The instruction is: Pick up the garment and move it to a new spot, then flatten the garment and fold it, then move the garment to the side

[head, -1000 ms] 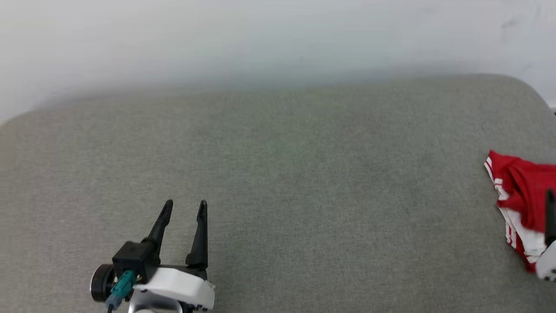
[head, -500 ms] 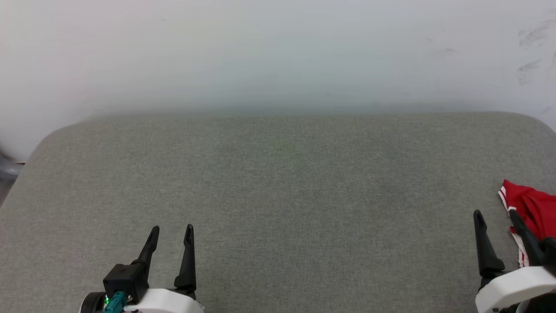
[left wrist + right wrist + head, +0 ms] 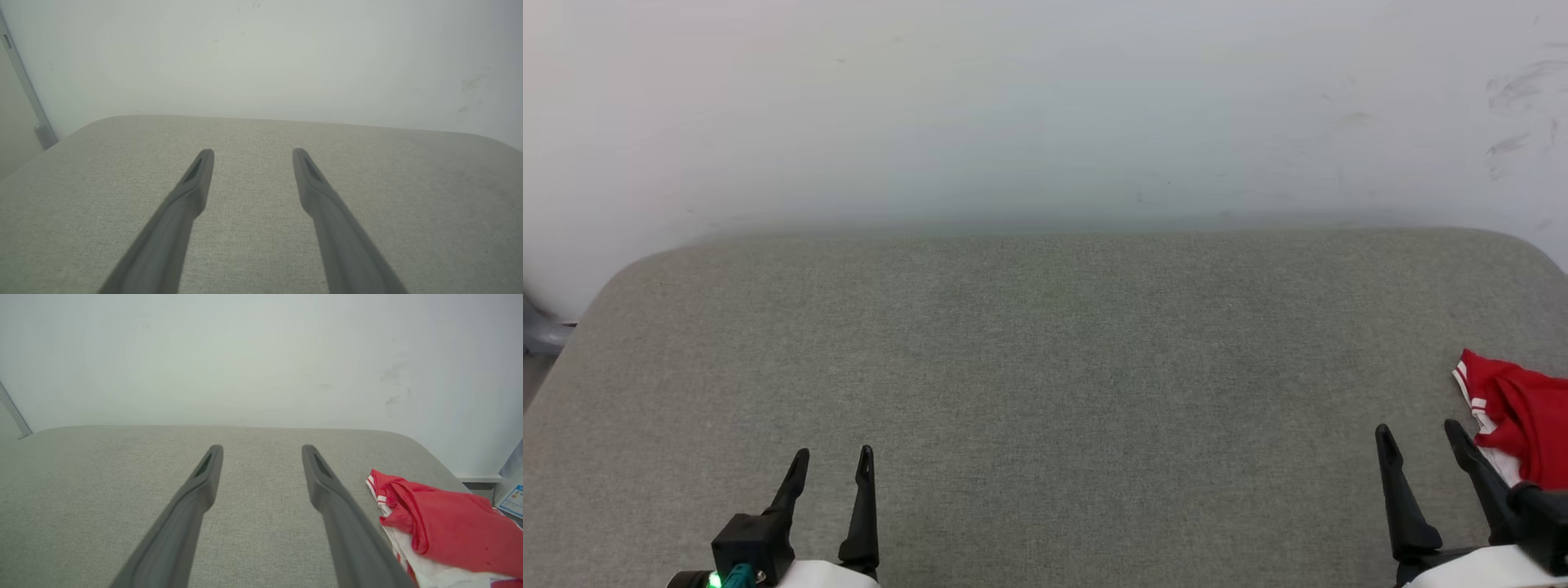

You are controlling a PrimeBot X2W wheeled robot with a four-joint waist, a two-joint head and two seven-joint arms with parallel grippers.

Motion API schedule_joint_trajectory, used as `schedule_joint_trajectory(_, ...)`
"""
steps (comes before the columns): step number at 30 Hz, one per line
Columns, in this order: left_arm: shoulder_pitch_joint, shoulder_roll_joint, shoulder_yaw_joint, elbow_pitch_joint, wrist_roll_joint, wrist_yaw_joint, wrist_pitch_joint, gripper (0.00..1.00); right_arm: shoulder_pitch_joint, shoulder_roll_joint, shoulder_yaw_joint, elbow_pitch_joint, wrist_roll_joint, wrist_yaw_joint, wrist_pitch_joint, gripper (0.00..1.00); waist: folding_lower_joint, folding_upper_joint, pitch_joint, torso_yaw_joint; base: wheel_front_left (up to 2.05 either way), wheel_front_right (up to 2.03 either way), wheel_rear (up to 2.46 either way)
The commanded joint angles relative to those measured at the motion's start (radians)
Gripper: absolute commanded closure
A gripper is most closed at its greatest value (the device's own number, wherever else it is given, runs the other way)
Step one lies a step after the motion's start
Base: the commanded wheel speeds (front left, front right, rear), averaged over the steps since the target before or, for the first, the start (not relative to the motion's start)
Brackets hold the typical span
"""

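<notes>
Pincers splayed and low: left pincer [image 3: 834,451] over cushion [image 3: 1045,367], right pincer [image 3: 1417,427] beside garment [image 3: 1523,408].

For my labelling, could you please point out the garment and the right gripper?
garment [image 3: 449,526]: right wrist view, on the red folded fabric.
right gripper [image 3: 1415,427]: head view, midway between its fingertips.
</notes>
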Motion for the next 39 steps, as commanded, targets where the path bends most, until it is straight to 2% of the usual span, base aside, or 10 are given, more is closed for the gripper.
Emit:
schedule_joint_trajectory(1,0.011,0.006,-0.001,0.004,0.003,0.002,-0.004,0.0,0.015,0.007,0.013,-0.012,-0.006,-0.001,0.005,0.0,0.0,-0.0001,-0.002,-0.001,0.0,0.0,0.0)
schedule_joint_trajectory(32,-0.036,0.018,-0.026,0.033,0.001,0.002,-0.019,0.0,-0.002,0.019,0.017,-0.029,-0.029,-0.001,0.021,0.0,0.0,-0.0001,0.004,0.009,0.0,0.0,0.0)
schedule_joint_trajectory(33,-0.024,0.014,-0.025,0.034,0.0,0.001,-0.012,1.0,0.014,0.015,0.017,-0.02,-0.019,0.0,0.022,1.0,0.0001,-0.0001,0.004,0.009,0.0,0.0,0.0)
schedule_joint_trajectory(36,-0.025,0.008,-0.016,0.05,-0.03,-0.004,0.001,1.0,0.017,0.016,0.023,-0.003,0.015,0.0,0.017,1.0,0.0001,-0.0001,0.005,0.009,0.0,0.0,0.0)
schedule_joint_trajectory(37,-0.034,0.003,-0.003,0.055,-0.089,-0.012,0.019,1.0,0.004,0.013,0.024,0.015,0.087,0.0,0.017,1.0,0.0001,-0.0001,0.006,0.009,0.0,0.0,0.0)
schedule_joint_trajectory(39,-0.038,0.0,0.004,0.056,-0.126,-0.018,0.029,1.0,-0.006,0.01,0.025,0.029,0.131,0.0,0.018,1.0,0.0001,-0.0001,0.007,0.009,0.0,0.0,0.0)
